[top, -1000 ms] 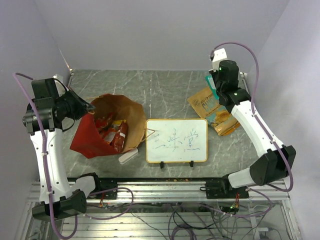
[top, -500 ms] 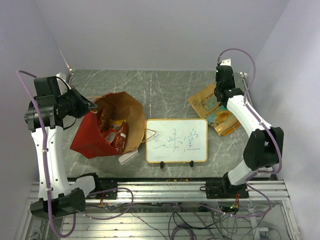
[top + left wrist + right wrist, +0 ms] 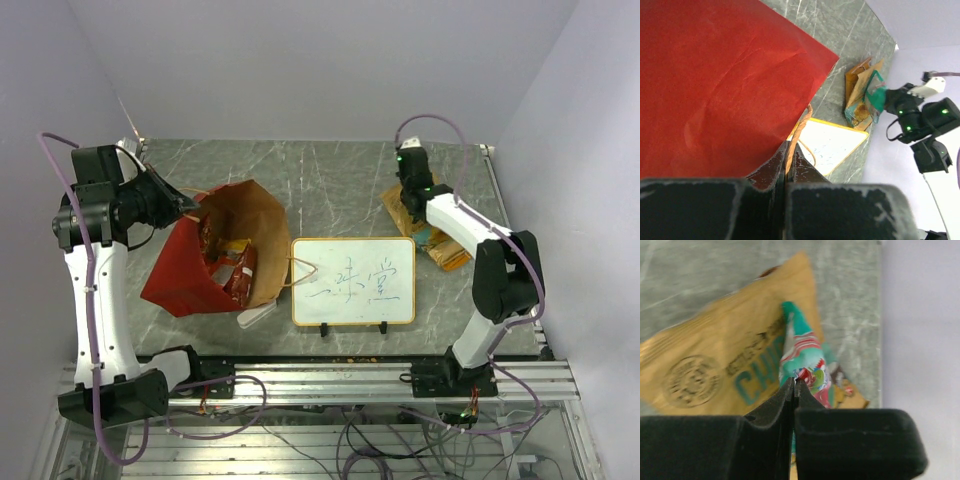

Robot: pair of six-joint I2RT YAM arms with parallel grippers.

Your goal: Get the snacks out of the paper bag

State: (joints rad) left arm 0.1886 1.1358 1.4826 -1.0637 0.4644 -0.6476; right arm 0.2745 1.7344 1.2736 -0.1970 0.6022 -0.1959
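Note:
The paper bag, red outside and brown inside, stands open at the left with red and yellow snack packets inside. My left gripper is shut on its thin twine handle, holding the bag's rim up; the red wall fills the left wrist view. My right gripper is shut on a teal packet by its crimped end, just above the large flat orange bag, which lies on the table at the right. The teal packet also shows in the left wrist view.
A framed whiteboard with writing stands in the middle near the front edge. A small white eraser block lies between it and the bag. Purple walls close in the table at the back and both sides.
My right arm has swung from the back right corner leftward and down over the orange bag, carrying the teal packet. My left gripper has moved the bag's handle slightly to the right.

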